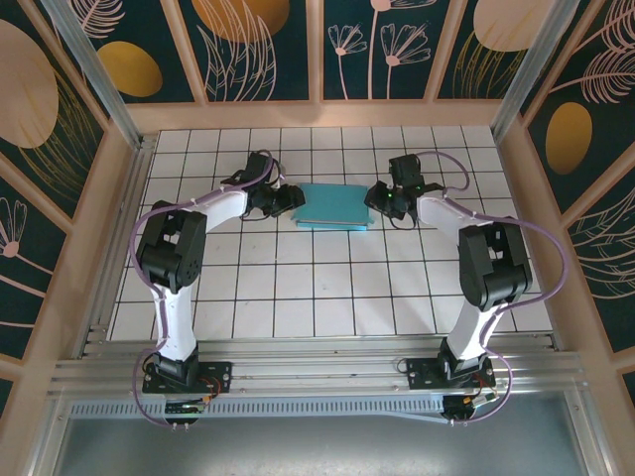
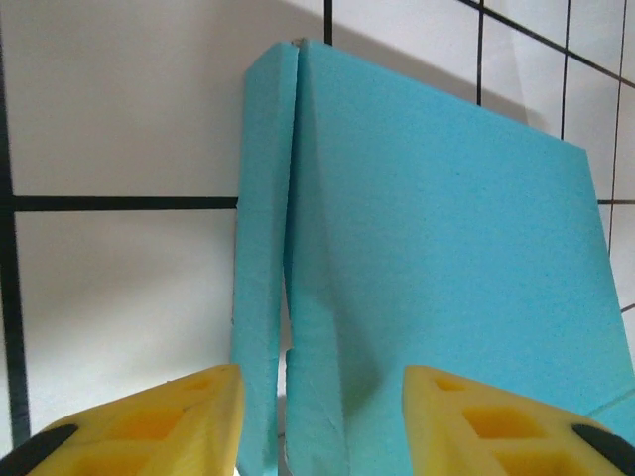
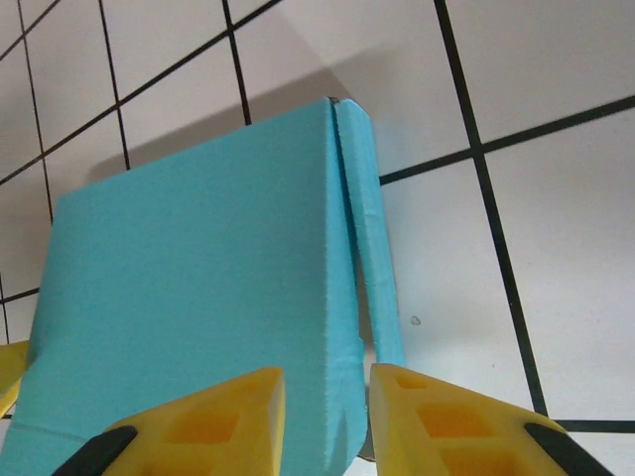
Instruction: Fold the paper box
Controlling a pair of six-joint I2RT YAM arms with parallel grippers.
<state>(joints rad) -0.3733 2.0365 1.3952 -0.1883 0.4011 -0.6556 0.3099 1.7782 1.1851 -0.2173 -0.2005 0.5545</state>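
The paper box (image 1: pixel 334 207) lies teal side out on the white tiled table (image 1: pixel 298 288), towards the far middle of the grid, and its long sides run left to right between the two arms. From above, the left gripper (image 1: pixel 294 201) sits at the box's left end and the right gripper (image 1: pixel 373 201) at its right end, each pointing inward at the same height. In the left wrist view the box (image 2: pixel 446 248) stretches away from the camera as a broad flat teal face. A narrow end flap runs along its left edge, parted from the main body by a thin slit. The left gripper (image 2: pixel 322 426) has its yellow fingers (image 2: pixel 149 426) about half open, one on each side of that end. The flap and the box's corner fill the gap between them. The left finger's inner edge overlaps the flap, but it is unclear whether it actually presses on the card. In the right wrist view the box (image 3: pixel 198 278) shows the same flat face, with a slim flap folded down along its right edge. The right gripper (image 3: pixel 327 426) has its fingers (image 3: pixel 446 426) set much closer together, with that folded end edge between them. Teal card fills most of the gap and only a dark sliver shows beside the right finger. I cannot tell whether the fingers are gripping the edge or only bracketing it.
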